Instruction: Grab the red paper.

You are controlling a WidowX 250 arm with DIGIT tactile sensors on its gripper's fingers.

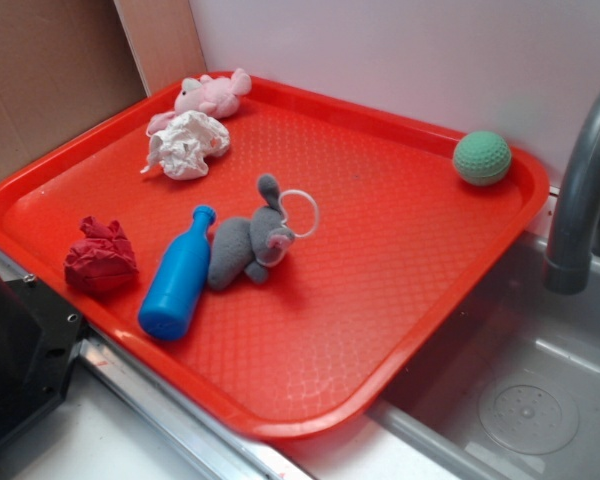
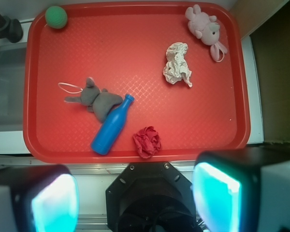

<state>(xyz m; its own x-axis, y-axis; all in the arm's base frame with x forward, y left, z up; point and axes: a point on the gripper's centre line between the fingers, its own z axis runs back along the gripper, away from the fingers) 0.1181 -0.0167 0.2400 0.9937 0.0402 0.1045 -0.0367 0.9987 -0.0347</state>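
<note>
Orange-red tray [image 1: 400, 260] sits tilted across the counter edge, its right corner over a grey sink [image 1: 540, 400]. Red paper [image 1: 100, 258] lies at the tray's 9 o'clock, near the left rim. Blue bottle [image 1: 177, 283] lies on its side just right of it, neck pointing to 12 o'clock, touching a grey plush toy [image 1: 245, 245] with a white ring. White paper wad [image 1: 187, 144] and pink plush toy [image 1: 212, 95] sit together at 11 o'clock. Green ball [image 1: 481, 158] rests at 2 o'clock. Grey faucet [image 1: 580, 190] stands at 3 o'clock.

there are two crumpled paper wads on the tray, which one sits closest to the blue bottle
The red paper, dark crimson, just beside the blue bottle near the tray's front edge. The white paper wad lies farther back, by the pink plush toy.
</note>
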